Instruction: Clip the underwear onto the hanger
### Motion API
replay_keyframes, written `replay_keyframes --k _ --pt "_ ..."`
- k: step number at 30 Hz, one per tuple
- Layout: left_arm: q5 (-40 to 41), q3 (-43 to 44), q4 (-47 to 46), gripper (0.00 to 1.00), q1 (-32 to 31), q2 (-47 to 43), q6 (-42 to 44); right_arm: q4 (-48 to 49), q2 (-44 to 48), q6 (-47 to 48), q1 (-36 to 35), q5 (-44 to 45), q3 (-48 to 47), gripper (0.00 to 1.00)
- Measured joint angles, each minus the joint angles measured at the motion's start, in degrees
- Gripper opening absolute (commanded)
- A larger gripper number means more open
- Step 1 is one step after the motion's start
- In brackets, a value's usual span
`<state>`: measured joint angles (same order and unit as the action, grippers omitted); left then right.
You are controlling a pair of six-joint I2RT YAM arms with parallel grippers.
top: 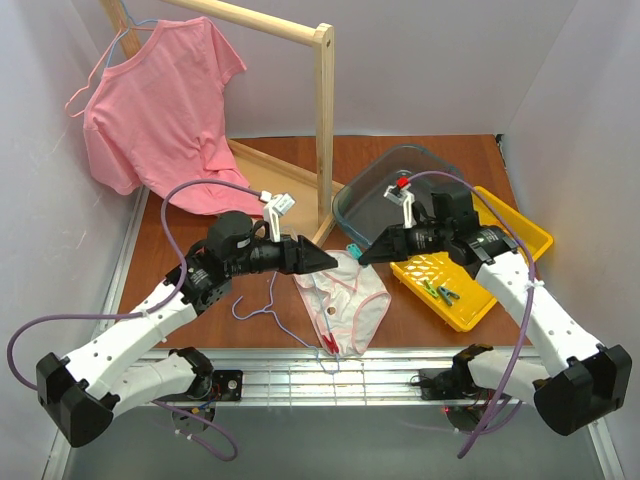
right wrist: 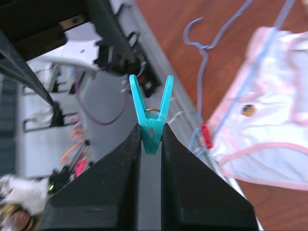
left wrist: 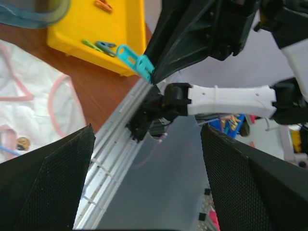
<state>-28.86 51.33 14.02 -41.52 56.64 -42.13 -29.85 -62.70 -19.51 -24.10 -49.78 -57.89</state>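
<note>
The white underwear with pink trim lies flat on the table between my two grippers. It also shows in the right wrist view and the left wrist view. The light-blue hanger lies on the table with its hook to the left of the underwear and its wire running across the fabric. A red clip sits on the wire at the underwear's near edge. My right gripper is shut on a teal clothespin, held above the underwear's right side. My left gripper faces it, open and empty.
A yellow tray with several loose clothespins sits at the right. Behind it stands a clear container. A pink T-shirt hangs from the wooden rail stand at the back left. The table's metal front edge runs just below the underwear.
</note>
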Motion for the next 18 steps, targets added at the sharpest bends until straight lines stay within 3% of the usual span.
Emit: replay_keyframes --k 7,18 --pt "-8.26 -3.74 -5.88 0.81 0.0 -1.6 -3.65 4.66 -5.86 -6.16 -8.9 -10.4 -0.13 0.01" --pt "-12.0 -5.03 -9.64 0.82 0.0 -1.4 -5.97 18.14 -7.04 -17.29 -13.81 -15.61 0.02 0.01"
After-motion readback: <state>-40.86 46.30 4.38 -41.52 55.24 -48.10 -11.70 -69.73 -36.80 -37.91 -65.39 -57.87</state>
